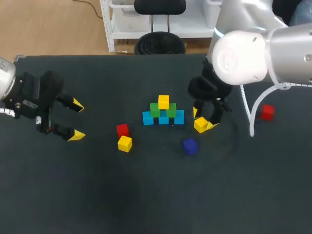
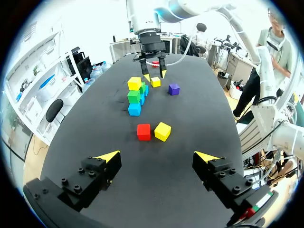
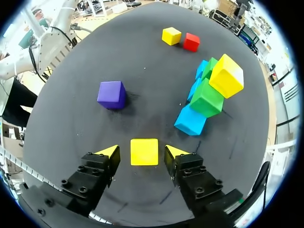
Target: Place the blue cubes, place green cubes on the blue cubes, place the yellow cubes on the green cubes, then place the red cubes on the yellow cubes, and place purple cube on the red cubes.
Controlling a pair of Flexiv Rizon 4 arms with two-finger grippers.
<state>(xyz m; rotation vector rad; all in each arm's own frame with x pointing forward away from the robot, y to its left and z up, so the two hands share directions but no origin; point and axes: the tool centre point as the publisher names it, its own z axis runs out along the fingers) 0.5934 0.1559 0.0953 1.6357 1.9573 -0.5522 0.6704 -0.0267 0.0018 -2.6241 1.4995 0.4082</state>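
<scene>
Loose yellow cube (image 3: pixel 144 151) sits on the table (image 1: pixel 146 195) between the spread fingers of the right hand (image 3: pixel 141 152). There are gaps on both sides, so nothing's gripped. Head view, at its 9 o'clock: row of blue cubes (image 1: pixel 163 118), green cubes (image 1: pixel 155 110) on those, top yellow cube (image 1: pixel 164 101). Purple cube (image 1: pixel 190 146) at 7. Left hand (image 1: pixel 77 120) is far out at 9, wide open, empty.
</scene>
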